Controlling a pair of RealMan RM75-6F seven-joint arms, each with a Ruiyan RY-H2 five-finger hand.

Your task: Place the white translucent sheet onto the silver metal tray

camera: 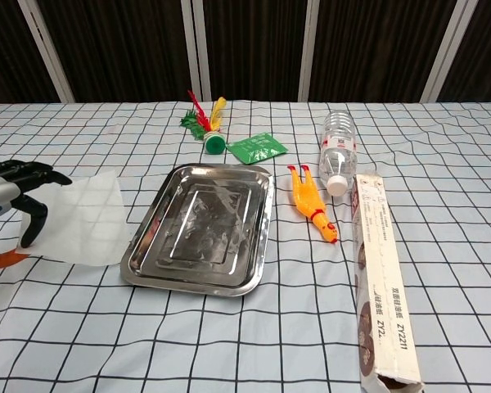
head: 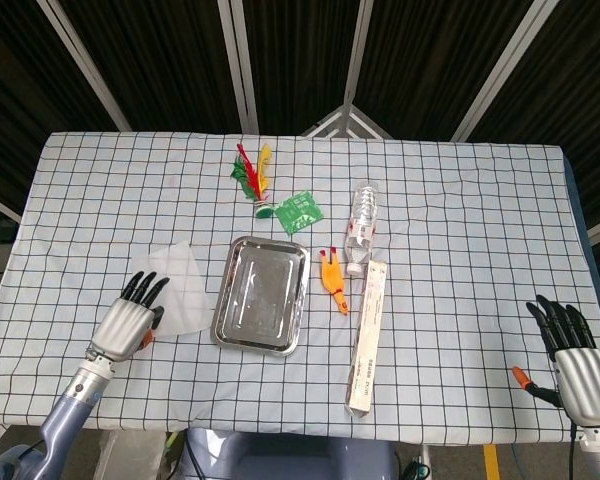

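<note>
The left hand [camera: 8, 205] sits at the near left edge of the surface [head: 460, 200], its fingers [camera: 33, 173] clamped on the near left edge of the white translucent sheet [camera: 86, 217]; the sheet slopes out from them toward the silver metal tray [camera: 200, 229], its far edge resting on the checked cloth and stopping just short of the tray's left rim; beyond the tray, a yellow rubber chicken [camera: 313, 205], a long cardboard box [camera: 379, 286], a water bottle [camera: 338, 151], a green packet [camera: 258, 148] and a feathered shuttlecock [camera: 206, 127]; the right hand [head: 578, 365] hangs off the near right corner, fingers apart, holding nothing.
</note>
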